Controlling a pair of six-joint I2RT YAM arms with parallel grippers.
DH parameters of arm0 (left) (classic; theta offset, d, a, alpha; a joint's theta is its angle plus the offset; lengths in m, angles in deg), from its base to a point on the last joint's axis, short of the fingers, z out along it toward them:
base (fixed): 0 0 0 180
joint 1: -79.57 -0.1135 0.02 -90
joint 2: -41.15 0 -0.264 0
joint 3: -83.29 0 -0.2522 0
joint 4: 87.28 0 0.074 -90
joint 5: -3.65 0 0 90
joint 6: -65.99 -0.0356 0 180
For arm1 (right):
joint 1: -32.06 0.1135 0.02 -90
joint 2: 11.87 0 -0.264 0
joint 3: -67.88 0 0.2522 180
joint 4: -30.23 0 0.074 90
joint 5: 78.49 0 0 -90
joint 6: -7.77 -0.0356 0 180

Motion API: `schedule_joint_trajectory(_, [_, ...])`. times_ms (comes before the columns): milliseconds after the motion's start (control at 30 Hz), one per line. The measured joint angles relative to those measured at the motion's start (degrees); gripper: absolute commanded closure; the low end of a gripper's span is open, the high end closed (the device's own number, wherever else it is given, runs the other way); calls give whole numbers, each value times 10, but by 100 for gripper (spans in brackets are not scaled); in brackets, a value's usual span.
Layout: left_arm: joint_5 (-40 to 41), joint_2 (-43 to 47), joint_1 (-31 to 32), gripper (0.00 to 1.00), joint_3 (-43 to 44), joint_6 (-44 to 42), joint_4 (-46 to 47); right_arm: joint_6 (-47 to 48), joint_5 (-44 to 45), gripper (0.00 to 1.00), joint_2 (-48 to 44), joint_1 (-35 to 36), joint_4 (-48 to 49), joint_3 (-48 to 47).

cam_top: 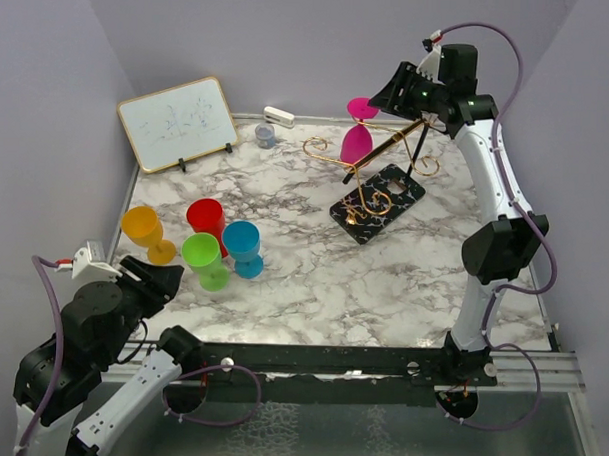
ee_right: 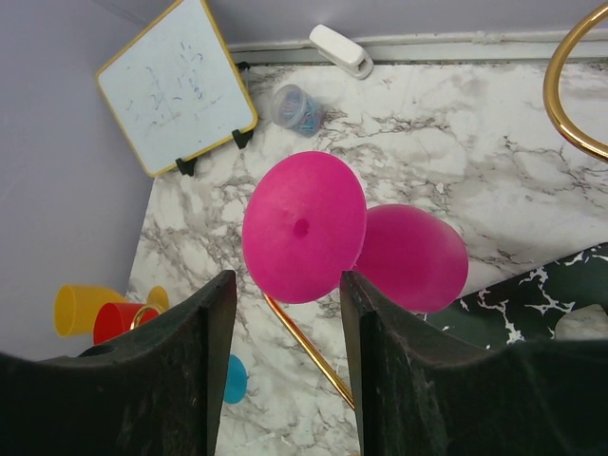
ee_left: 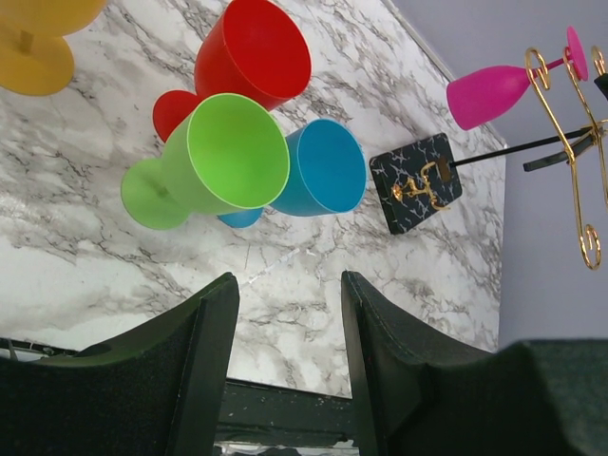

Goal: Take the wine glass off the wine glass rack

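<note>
Black fingers (ee_right: pixel 204 361) of the right end effector (ee_right: pixel 288 277) stand wide apart and hold nothing. Straight ahead of them, and filling the gap between them, is the round foot of the pink wine glass (ee_right: pixel 323 233). Its bowl lies beyond the foot, farther from the fingers. The glass hangs upside down, foot uppermost, caught on a gold arm of the wine glass rack (cam_top: pixel 386 196). Another gold wire runs just under the fingers, and the rack's black patterned base sits below and to the right of them on the marbled surface (cam_top: pixel 313 268).

The left end effector (ee_left: pixel 288 280) is well away from the rack, also spread open and empty. A green cup (ee_left: pixel 223 157), a red cup (ee_left: pixel 249 57) and a blue cup (ee_left: pixel 323 171) stand ahead of it.

By my reading the step in hand is the approach. The right end effector is lined up on the foot, but the fingers do not yet close on the glass. Whether they touch its rim cannot be told.

The next move calls for a short advance so the fingers bracket the foot or the stem behind it, followed by a firm close. The glass should then slide along the wire toward its open end, not pull straight away. The thin rack looks likely to tip or drag if the foot snags.
</note>
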Motion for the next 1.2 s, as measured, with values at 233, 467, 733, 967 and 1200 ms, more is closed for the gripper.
schedule_joint_trajectory(233, [-2,-1,0,51,-9,0,2,0,5,52,4,-2,2,1])
schedule_joint_trajectory(467, [-2,-3,0,51,-9,0,4,0,5,52,23,-2,12,9])
schedule_joint_trajectory(733, [-2,-3,0,51,-9,0,4,-9,4,52,30,-3,50,28])
schedule_joint_trajectory(967, [-2,-5,0,51,-9,0,4,-22,-5,75,30,-5,92,56])
schedule_joint_trajectory(1200, [-2,-12,0,51,-10,0,6,-48,-17,86,22,-6,154,91])
